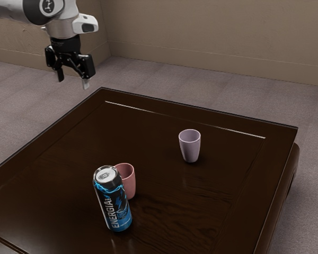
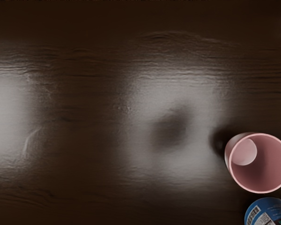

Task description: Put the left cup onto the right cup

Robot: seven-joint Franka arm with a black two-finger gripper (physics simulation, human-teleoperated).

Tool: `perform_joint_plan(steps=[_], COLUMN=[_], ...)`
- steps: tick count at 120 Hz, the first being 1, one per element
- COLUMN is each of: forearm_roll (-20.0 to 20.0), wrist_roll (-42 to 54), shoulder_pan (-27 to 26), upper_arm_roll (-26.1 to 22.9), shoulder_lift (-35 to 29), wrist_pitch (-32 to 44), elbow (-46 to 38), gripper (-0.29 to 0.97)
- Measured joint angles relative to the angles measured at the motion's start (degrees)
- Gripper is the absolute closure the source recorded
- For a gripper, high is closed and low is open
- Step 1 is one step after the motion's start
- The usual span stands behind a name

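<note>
Gripper [image 1: 72, 80]: hanging high over the dark table [image 1: 212, 206], at the exterior view's left, fingers standing apart and gripping nothing.
Pink cup [image 1: 128, 180]: standing upright near the table's front, just behind a blue drink can [image 1: 113, 200].
Lilac cup [image 1: 190, 145]: standing upright, well apart, toward the exterior view's right.

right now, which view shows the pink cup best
The wrist view: it looks straight down into the pink cup, with rim and inside nearly whole. In the exterior view the can stands in front and hides part of it.
</note>
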Motion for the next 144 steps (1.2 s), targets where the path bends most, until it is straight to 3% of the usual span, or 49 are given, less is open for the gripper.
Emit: perform_joint_plan(steps=[39, 81, 116, 144], forearm_roll=[0.2, -0.5, 1.0, 1.1], wrist_roll=[-6.0, -28.7, -50.2, -62.0], shoulder_pan=[-1.1, -1.0, -1.3, -1.2], upper_arm_roll=[-5.7, -8.2, -14.9, -14.2], shoulder_lift=[2.8, 3.4, 5.0, 6.5], wrist_pitch=[4.5, 14.4, 21.5, 26.2], elbow=[-3.0, -13.9, -17.1, -20.8], gripper=[0.0, 0.0, 0.0, 0.0])
